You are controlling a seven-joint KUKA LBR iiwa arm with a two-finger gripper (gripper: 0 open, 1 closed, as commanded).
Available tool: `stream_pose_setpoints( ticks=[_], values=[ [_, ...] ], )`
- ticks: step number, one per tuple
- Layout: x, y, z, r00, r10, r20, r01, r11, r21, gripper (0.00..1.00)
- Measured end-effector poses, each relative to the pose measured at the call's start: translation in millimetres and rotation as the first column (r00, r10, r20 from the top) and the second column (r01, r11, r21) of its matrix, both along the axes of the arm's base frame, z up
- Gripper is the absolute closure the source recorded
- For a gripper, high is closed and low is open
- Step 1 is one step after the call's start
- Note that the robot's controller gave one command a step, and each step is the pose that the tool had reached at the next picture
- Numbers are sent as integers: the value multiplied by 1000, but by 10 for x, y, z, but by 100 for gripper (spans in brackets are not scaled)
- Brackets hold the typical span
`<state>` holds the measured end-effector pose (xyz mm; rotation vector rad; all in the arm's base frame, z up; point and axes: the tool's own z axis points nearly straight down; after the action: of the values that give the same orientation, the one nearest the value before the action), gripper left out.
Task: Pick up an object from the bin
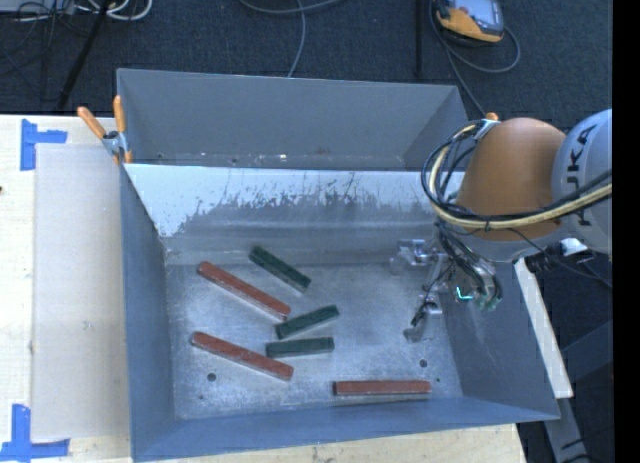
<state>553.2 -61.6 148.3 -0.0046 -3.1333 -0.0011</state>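
Six slim bars, three reddish-brown and three dark green, lie flat on the floor of the grey metal bin as the gripper hangs low over its right side, close to the right wall. Nearest to the gripper is the front red bar, just beside the front wall with its long axis running left to right along it. It sits toward the front and slightly left of the gripper, apart from it. Further left, the middle green bar and lower green bar lie near each other. The upper green bar, long red bar and left red bar slant beyond them. Whether the gripper is open or closed cannot be told, and no bar is seen in its grasp. The front red bar looks the likeliest pick. A grip would probably need to close across its narrow width, with the front wall crowding one side.
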Motion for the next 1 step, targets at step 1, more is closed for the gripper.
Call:
stream_pose_setpoints(
  ticks=[1],
  values=[
    [-788,565,-783,993,-117,22,117,993,2,0]
  ],
)
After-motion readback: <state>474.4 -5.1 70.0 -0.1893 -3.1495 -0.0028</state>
